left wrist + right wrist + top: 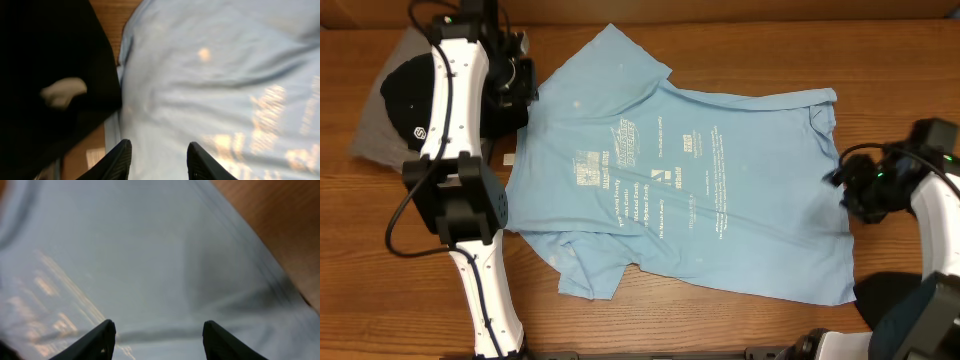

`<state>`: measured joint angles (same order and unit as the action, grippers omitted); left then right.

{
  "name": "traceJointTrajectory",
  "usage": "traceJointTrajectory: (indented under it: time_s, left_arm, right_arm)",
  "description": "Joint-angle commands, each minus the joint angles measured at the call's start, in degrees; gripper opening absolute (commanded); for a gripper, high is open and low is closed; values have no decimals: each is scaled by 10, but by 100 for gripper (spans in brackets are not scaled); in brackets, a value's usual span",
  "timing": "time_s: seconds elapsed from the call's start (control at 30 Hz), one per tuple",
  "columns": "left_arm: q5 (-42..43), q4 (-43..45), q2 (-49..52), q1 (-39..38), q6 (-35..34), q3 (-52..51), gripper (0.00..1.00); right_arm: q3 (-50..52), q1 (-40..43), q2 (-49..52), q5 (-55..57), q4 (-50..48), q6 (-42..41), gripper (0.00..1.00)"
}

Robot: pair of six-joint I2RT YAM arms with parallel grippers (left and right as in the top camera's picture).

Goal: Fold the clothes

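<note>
The white writing (620,180) on the blue T-shirt (760,220) is too small to read, what may be a black shirt (398,95) hides partly behind the left arm (455,80), and both jaws stand open, holding nothing.

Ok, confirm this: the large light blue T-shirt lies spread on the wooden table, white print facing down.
Not quite: the white print faces up, as the overhead view shows. The large light blue T-shirt does lie spread on the wooden table.
</note>
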<state>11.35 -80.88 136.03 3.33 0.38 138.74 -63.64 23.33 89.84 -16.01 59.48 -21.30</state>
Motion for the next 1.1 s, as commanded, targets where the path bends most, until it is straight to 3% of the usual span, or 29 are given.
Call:
traceJointTrajectory:
  time_s: [0.0, 0.07, 0.33, 0.5, 0.6, 0.8, 0.9, 1.07]
  left_arm:
    - [1, -39, -64, -3, 14, 44, 40]
    - [1, -64, -85, -3, 14, 47, 40]
    - [-28, -144, -127, -3, 14, 47, 36]
    - [-32, -159, -127, -3, 21, 43, 32]
    - [-29, -159, -127, -4, 22, 43, 35]
    - [-29, -159, -127, -10, 31, 35, 36]
    - [-28, -159, -127, -23, 35, 29, 38]
    - [-30, -159, -127, -62, 44, -6, 37]
  right_arm:
    - [8, -4, 26, 102, 4, -43, 39]
    - [18, -3, 41, 90, -15, -44, 27]
    - [106, -3, 115, 68, -119, -118, 20]
    - [165, 2, 130, 114, -83, -158, 4]
    - [195, 16, 130, 203, -12, -210, 4]
    - [164, 35, 103, 187, -8, -202, 4]
    - [119, 38, 70, 149, -10, -160, 5]
    - [30, 33, 23, -3, -45, -21, 17]
